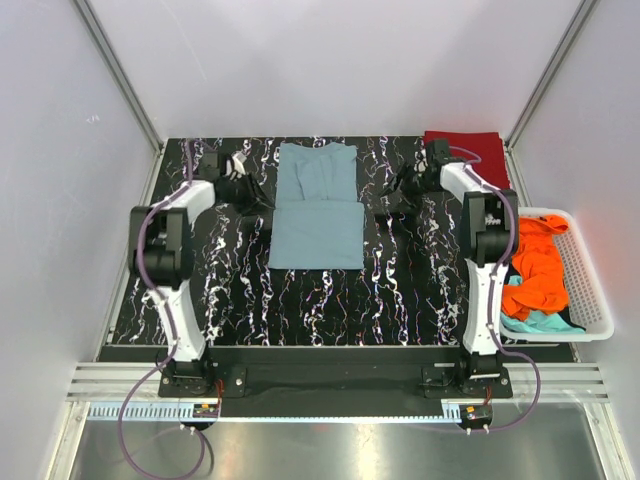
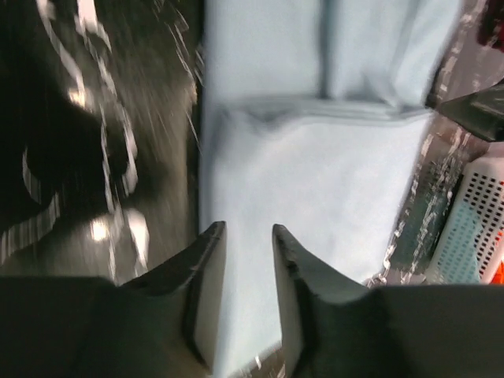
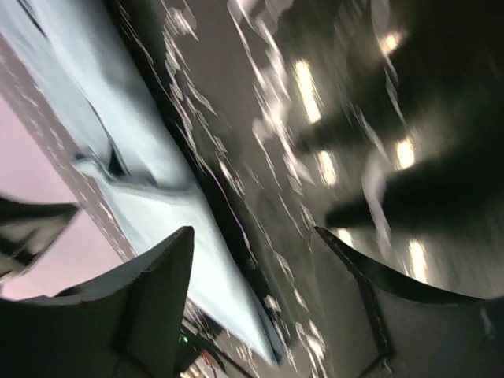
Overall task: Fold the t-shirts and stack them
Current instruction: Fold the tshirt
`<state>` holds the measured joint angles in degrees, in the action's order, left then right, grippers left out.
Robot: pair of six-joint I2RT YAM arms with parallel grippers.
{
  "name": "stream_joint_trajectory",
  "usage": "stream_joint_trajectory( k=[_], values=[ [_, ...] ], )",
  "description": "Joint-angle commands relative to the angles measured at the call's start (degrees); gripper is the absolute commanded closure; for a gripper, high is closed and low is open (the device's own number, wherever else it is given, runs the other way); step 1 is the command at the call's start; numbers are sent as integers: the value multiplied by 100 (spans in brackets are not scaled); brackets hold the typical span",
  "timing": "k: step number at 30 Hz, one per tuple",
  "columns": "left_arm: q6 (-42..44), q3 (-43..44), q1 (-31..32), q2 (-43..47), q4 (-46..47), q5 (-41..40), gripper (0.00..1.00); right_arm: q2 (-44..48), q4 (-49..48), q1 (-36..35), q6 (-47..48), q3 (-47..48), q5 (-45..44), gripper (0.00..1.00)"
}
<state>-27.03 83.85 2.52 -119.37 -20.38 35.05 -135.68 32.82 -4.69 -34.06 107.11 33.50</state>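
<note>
Left gripper (image 2: 248, 230) slightly parted, right gripper (image 3: 252, 231) wide apart, both empty, flanking the folded grey-blue t-shirt (image 1: 318, 215) mid-table. Right of it: dark red t-shirt (image 1: 472, 145) at back, orange t-shirt (image 1: 540, 270) and teal t-shirt (image 1: 540, 322) in white basket (image 1: 592, 275). Black white-veined tabletop (image 1: 400, 300), pale walls (image 1: 330, 60).

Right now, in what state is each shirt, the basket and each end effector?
grey-blue t-shirt: partly folded, flat on the table.
dark red t-shirt: folded, at the far right corner.
orange t-shirt: crumpled, in the basket.
teal t-shirt: crumpled, mostly under the orange one.
basket: upright, holding two shirts.
left end effector: narrowly open, empty.
right end effector: wide open, empty.
</note>
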Motion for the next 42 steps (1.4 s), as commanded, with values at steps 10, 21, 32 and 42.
stream_joint_trajectory(
  k=[10,21,32,42],
  values=[
    [-1707,-3996,37,4516,1060,-778,51,4082,-1589,-295,-1715,-4687,-229,30],
    [-3986,-6443,503,5610,2776,-1623,49,5482,-3508,-2106,-4002,-7019,-1943,34],
    [-4575,-6391,600,4090,3822,-2037,60,4639,-4916,-2265,-4407,-7424,-2286,41],
    [-4785,-6302,609,3720,3857,-2362,57,4278,-4882,-2405,-4548,-7301,-2646,45]
  ],
)
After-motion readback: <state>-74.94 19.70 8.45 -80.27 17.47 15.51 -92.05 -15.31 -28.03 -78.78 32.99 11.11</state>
